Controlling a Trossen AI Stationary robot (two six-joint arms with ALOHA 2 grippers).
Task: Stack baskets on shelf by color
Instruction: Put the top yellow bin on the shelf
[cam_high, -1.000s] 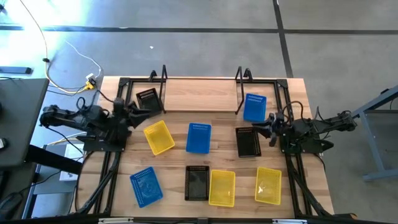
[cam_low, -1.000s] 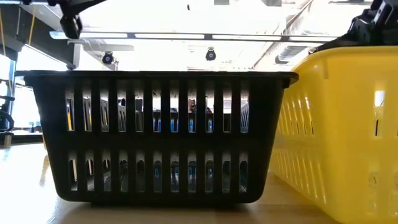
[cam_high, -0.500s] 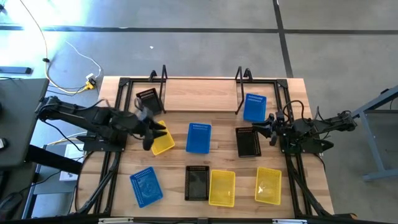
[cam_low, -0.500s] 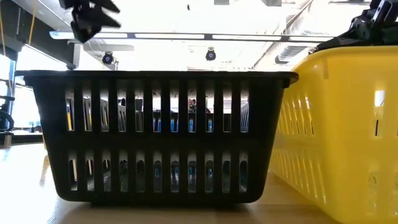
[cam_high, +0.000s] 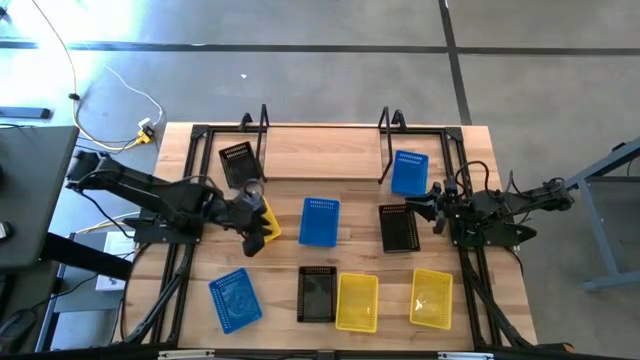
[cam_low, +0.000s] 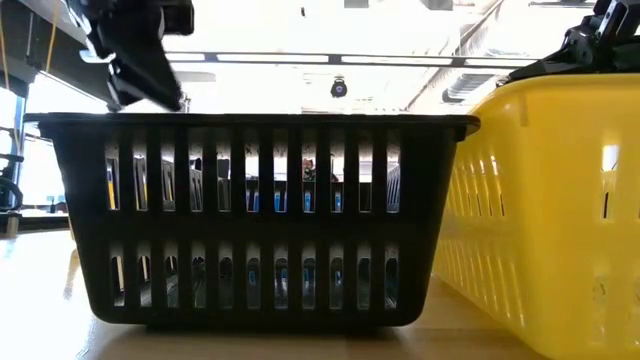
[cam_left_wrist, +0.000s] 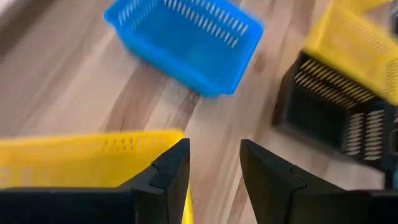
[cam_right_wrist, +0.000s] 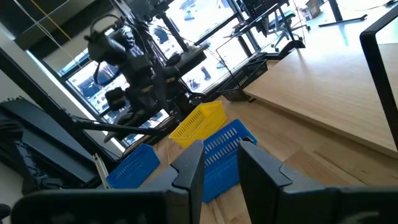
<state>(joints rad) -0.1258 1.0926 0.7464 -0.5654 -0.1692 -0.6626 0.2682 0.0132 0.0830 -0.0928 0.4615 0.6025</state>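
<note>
My left gripper (cam_high: 252, 232) is open and hovers over the near end of a yellow basket (cam_high: 257, 220). In the left wrist view its fingers (cam_left_wrist: 168, 177) stand above that basket's rim (cam_left_wrist: 93, 155); I cannot tell whether they touch it. A blue basket (cam_high: 320, 221) and a black basket (cam_high: 399, 228) lie mid-table. The blue (cam_high: 235, 298), black (cam_high: 317, 293) and two yellow baskets (cam_high: 357, 301) (cam_high: 431, 297) line the near edge. My right gripper (cam_high: 432, 205) waits open at the table's right side.
The shelf (cam_high: 325, 150) of thin black rods stands at the far edge. A black basket (cam_high: 237, 160) sits by its left loop end and a blue basket (cam_high: 409, 172) by its right one. Bare wood lies between the loops. The low view is filled by the black basket (cam_low: 265, 220) and a yellow one (cam_low: 550, 220).
My left arm has swung out from the table's left edge toward the right and the near side, reaching the yellow basket, and its gripper has come down lower. The baskets have stayed where they were.
</note>
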